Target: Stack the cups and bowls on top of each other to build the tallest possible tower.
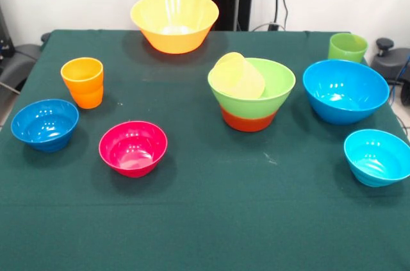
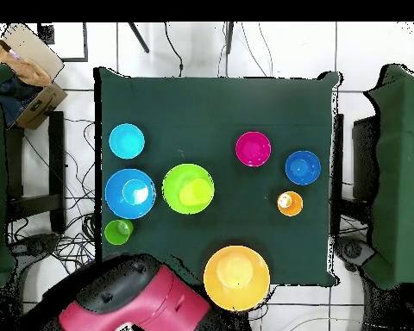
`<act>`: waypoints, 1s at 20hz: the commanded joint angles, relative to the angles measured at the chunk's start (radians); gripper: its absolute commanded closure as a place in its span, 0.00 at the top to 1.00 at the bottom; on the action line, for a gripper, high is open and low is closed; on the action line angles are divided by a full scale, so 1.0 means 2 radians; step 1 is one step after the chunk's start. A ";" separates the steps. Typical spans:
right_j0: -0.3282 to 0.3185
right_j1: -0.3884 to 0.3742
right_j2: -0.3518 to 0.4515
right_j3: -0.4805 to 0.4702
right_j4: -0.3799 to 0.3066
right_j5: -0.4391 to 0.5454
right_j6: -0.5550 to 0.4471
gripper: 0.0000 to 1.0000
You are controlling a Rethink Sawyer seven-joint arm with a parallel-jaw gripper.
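Observation:
Mid-table stands the tower: a light green bowl (image 1: 272, 82) (image 2: 172, 183) nested in an orange-red bowl (image 1: 248, 120), with the pale yellow cup (image 1: 238, 76) (image 2: 193, 191) lying tilted inside. The orange cup (image 1: 82, 82) (image 2: 290, 203) and the green cup (image 1: 348, 47) (image 2: 118, 231) stand upright, far apart. Loose bowls sit around the tower: big yellow-orange (image 1: 174, 21) (image 2: 236, 277), magenta (image 1: 133, 148) (image 2: 254, 148), big blue (image 1: 345, 90) (image 2: 130, 193), small dark blue (image 1: 45, 123) (image 2: 303, 167) and cyan (image 1: 377, 156) (image 2: 126, 140). No gripper shows in the front view.
The red arm (image 2: 133, 306) is drawn back beyond the table's edge, beside the yellow-orange bowl. A dark green cloth (image 1: 205, 220) covers the table. A cardboard box (image 2: 25, 73) and cables lie on the floor.

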 commanded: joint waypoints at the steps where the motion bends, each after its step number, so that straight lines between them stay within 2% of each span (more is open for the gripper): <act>1: -0.026 -0.004 0.048 -0.019 -0.026 0.047 0.053 1.00; 4: -0.060 0.004 0.073 -0.019 -0.032 0.088 -0.044 1.00; 7: -0.078 0.006 0.085 -0.015 -0.014 0.138 -0.116 1.00; 11: -0.072 0.007 0.087 0.012 0.036 0.251 -0.226 1.00; 14: -0.086 -0.004 0.101 0.020 0.060 0.305 -0.306 1.00; 17: -0.119 -0.024 0.128 0.022 0.086 0.342 -0.409 1.00; 20: -0.145 -0.035 0.147 0.018 0.094 0.357 -0.471 1.00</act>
